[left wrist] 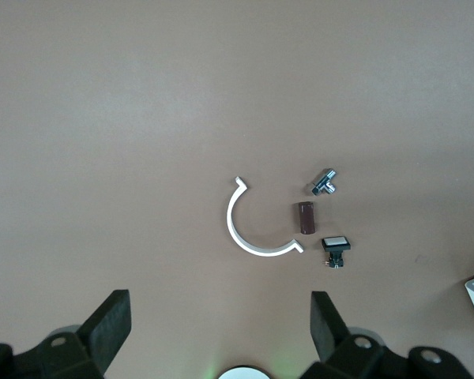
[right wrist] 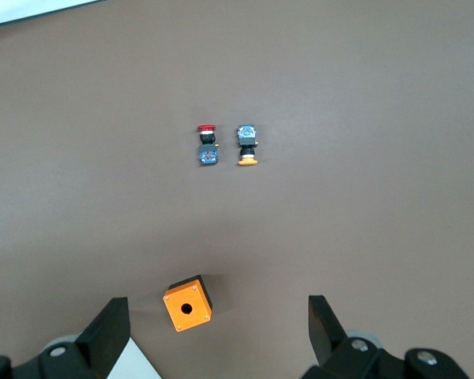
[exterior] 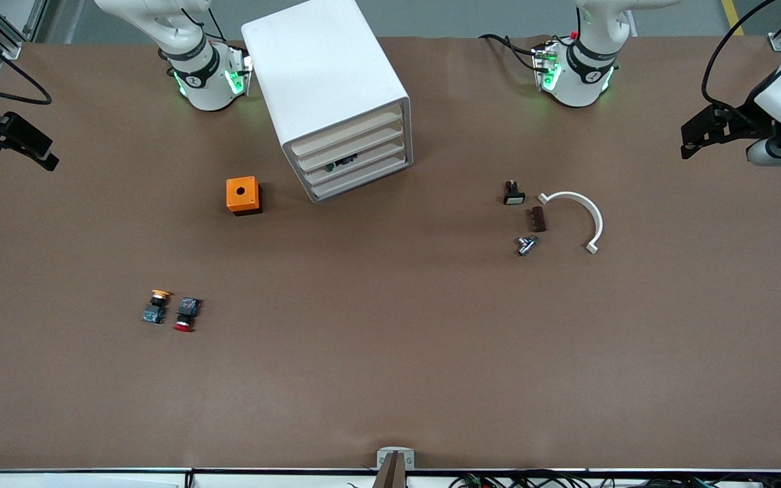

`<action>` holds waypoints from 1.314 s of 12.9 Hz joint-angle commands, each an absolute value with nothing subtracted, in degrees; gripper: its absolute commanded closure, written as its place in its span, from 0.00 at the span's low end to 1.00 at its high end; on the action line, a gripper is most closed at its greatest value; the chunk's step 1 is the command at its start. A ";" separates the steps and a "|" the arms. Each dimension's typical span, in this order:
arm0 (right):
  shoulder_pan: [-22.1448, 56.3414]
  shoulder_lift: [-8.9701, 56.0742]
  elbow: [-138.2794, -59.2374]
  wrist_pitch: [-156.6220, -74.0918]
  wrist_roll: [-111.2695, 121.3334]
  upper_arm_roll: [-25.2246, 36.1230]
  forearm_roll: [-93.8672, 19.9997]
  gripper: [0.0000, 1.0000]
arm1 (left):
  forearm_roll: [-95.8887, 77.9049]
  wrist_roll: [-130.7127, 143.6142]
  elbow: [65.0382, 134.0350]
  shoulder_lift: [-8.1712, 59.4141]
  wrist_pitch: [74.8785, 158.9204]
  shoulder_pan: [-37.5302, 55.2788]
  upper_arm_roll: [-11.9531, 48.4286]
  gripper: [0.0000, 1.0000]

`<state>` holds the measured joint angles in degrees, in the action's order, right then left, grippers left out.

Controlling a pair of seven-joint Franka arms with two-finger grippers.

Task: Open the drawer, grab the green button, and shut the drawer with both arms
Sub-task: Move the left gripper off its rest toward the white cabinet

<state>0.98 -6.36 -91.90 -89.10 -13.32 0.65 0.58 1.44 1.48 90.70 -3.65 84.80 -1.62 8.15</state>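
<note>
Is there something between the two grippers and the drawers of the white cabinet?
Nothing visible. The left gripper and right gripper hang open at the table's ends. Bare table lies between them and the cabinet; the orange box sits beside it, clear of the drawers.

front: high, looked down across table (exterior: 390, 379) toward arm bases, took in whole top | left wrist: looked straight down from well up, own fingers (left wrist: 110, 324) at frame edge, shared white curved piece (left wrist: 249, 237) (exterior: 584, 210) with front | right wrist: same downward look, shared orange box (right wrist: 188, 304) (exterior: 243, 194) with front
</note>
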 commanded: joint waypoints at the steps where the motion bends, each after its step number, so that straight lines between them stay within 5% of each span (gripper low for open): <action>1: 0.26 -6.86 -91.50 -88.59 -13.45 0.44 0.35 0.00 | 2.90 1.41 89.38 -3.25 83.41 -1.93 8.70 0.00; 10: 0.26 -6.77 -91.32 -88.50 -13.45 0.44 0.35 0.00 | 2.03 4.63 89.47 1.74 83.50 -1.58 9.40 0.00; 17: 0.26 -6.77 -91.32 -88.42 -13.54 0.44 0.35 0.00 | 1.67 40.91 88.33 14.57 85.69 1.48 19.42 0.00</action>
